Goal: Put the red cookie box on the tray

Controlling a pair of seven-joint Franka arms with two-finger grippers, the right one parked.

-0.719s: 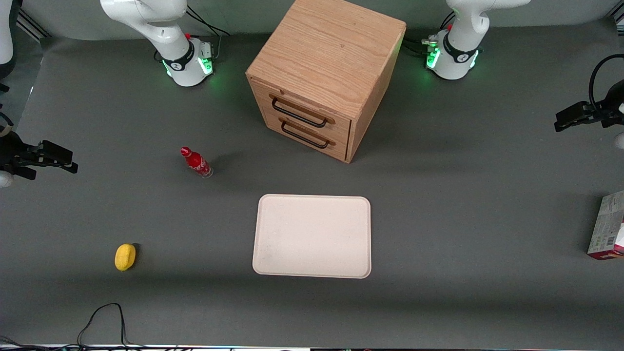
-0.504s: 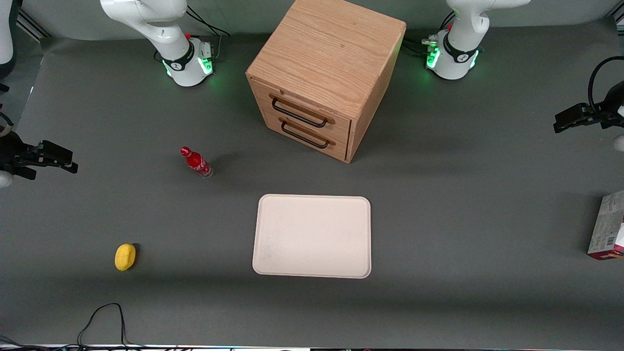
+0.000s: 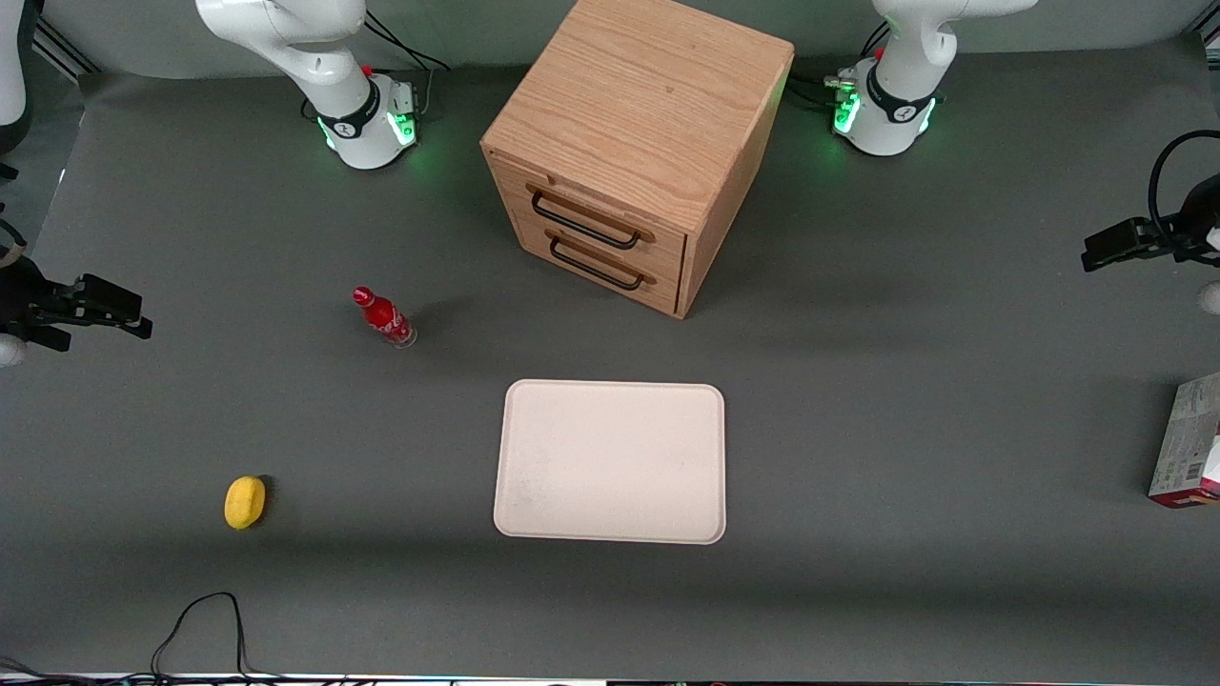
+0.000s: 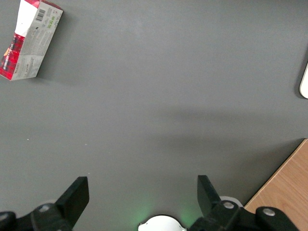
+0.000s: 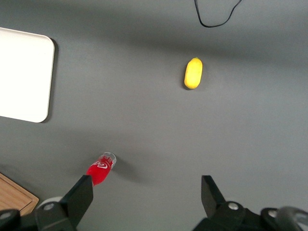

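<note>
The red cookie box (image 3: 1187, 443) lies flat on the grey table at the working arm's end, its pale printed panel up, cut off by the front view's edge. The left wrist view shows the red cookie box (image 4: 30, 41) in part, with red ends. The cream-white tray (image 3: 610, 462) sits mid-table with nothing on it; only a sliver of the tray (image 4: 304, 82) shows in the left wrist view. My left gripper (image 3: 1110, 246) hovers above the table, farther from the front camera than the box and apart from it. The gripper (image 4: 142, 185) is open, with nothing held between its fingers.
A wooden two-drawer cabinet (image 3: 634, 152) stands farther from the front camera than the tray, drawers shut. A small red soda bottle (image 3: 384, 317) and a yellow object (image 3: 245, 501) lie toward the parked arm's end. A black cable (image 3: 205, 619) loops near the table's front edge.
My left gripper has shifted slightly nearer to the front camera, toward the cookie box. The box, the tray and the other objects have not moved.
</note>
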